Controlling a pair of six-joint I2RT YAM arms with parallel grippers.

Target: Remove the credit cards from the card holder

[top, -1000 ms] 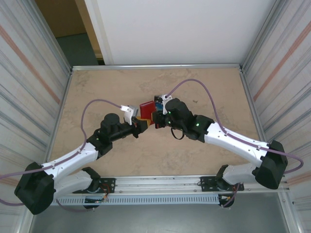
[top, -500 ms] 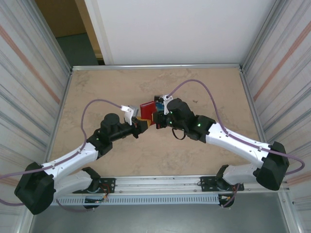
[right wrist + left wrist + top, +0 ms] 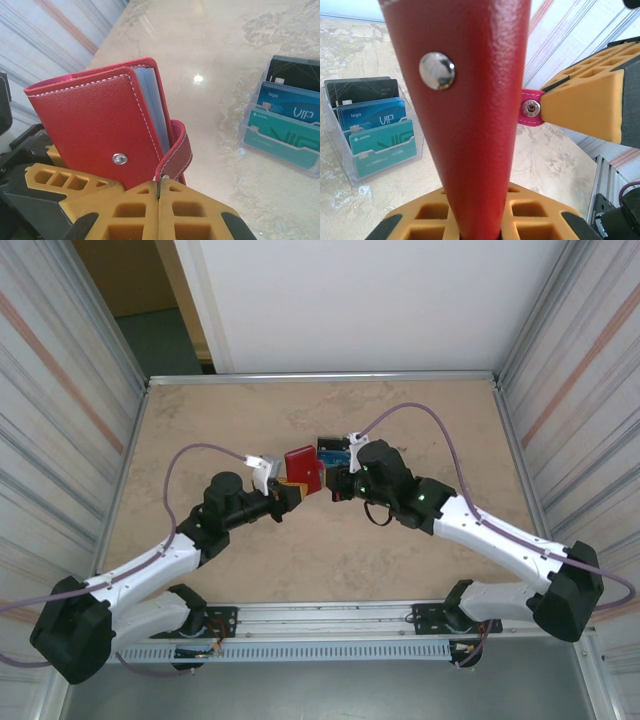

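Observation:
The card holder (image 3: 302, 466), a closed red wallet, is held up over the middle of the table between both arms. My left gripper (image 3: 291, 489) is shut on its lower edge; in the left wrist view the wallet (image 3: 470, 110) rises edge-on from between the jaws of that gripper (image 3: 480, 215). My right gripper (image 3: 159, 187) is shut on the snap tab (image 3: 178, 149), which is unsnapped and bent away from the stud (image 3: 119, 158). Pale bluish sleeves (image 3: 150, 100) show at the wallet's open edge. Blue, teal and dark credit cards (image 3: 287, 125) stand in a clear box.
The clear card box (image 3: 334, 449) stands on the table just behind the right gripper. Metal rails (image 3: 320, 376) and walls close the table in on the far, left and right sides. Bare tabletop (image 3: 220, 420) lies left and right of the arms.
The right arm has drawn a little to the right with the tab in its jaws. The wallet has tipped and shows more of its red face from above. The left gripper keeps its hold.

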